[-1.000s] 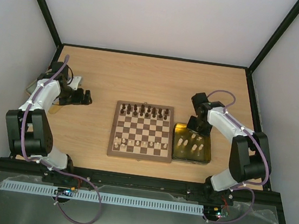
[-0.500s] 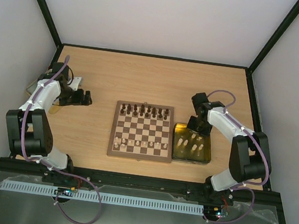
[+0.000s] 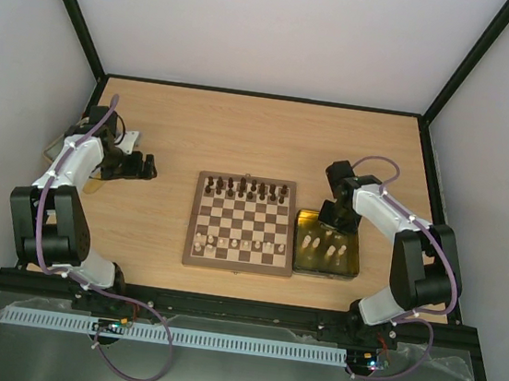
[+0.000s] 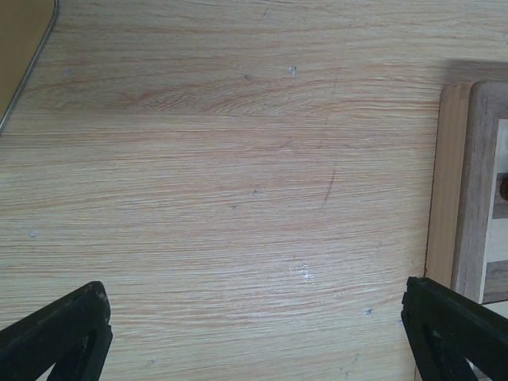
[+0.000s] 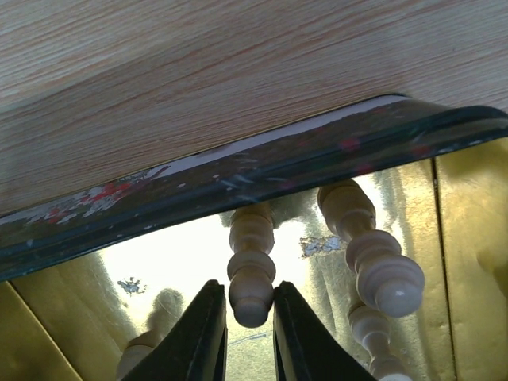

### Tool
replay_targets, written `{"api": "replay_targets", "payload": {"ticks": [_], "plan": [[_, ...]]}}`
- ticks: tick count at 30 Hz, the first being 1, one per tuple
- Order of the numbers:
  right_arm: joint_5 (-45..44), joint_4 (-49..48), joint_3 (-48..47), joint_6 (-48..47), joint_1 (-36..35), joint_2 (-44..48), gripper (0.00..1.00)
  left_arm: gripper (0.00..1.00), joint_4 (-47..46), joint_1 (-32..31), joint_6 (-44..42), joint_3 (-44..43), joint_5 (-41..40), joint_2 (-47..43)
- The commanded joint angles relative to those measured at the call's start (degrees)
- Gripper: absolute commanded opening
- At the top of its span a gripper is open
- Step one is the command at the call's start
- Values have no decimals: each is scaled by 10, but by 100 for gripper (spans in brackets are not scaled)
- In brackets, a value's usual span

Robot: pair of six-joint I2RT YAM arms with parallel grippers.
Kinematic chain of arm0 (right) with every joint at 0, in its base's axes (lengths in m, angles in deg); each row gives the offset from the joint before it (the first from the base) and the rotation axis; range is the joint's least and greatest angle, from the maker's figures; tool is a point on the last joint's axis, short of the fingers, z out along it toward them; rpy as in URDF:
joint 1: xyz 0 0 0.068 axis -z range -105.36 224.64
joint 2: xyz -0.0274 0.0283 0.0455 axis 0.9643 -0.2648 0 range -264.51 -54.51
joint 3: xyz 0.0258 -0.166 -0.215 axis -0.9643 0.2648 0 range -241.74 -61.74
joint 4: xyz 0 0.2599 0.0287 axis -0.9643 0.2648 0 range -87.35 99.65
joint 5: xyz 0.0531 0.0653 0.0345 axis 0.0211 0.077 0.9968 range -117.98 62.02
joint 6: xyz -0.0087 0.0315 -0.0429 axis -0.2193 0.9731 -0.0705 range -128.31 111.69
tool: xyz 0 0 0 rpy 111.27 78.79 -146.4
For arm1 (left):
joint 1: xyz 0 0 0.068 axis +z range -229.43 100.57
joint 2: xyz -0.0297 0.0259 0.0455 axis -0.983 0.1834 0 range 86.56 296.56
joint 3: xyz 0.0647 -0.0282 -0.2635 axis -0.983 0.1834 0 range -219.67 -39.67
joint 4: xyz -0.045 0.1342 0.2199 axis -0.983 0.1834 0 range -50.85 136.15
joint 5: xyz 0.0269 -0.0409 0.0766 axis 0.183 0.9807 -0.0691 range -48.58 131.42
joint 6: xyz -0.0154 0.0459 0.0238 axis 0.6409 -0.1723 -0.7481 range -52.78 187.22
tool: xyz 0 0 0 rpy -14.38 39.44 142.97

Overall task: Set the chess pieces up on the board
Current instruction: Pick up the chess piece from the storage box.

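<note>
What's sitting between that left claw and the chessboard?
Nothing: only bare wooden table lies between the open left gripper and the board, as the top view and the left wrist view both show.

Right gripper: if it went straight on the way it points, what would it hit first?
The cream piece sits between the fingers of the right gripper; straight on, the tips would probably meet the floor of the gold tray next. Depth is unclear.

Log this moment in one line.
right gripper: shut on cream piece in tray | left gripper: open above table | board: partly set
</note>
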Motion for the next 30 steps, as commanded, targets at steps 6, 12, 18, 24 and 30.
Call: {"api": "replay_targets", "payload": {"ticks": [6,12,18,24,30], "plan": [[-11,-6,6,-2,2,0,9,99,1,-4,2,5,-1,-9],[-19,19,-14,-7,2,16,6,100,1,-5,2,4,1,-7],[-14,59,-42,-20,2,26,6,99,4,-5,2,-1,4,-2],[-14,112,-100,-9,-27,45,5,99,2,-6,0,1,10,-1],[-18,169,-177,63,-178,42,4,100,2,-7,0,2,12,-6]]}}
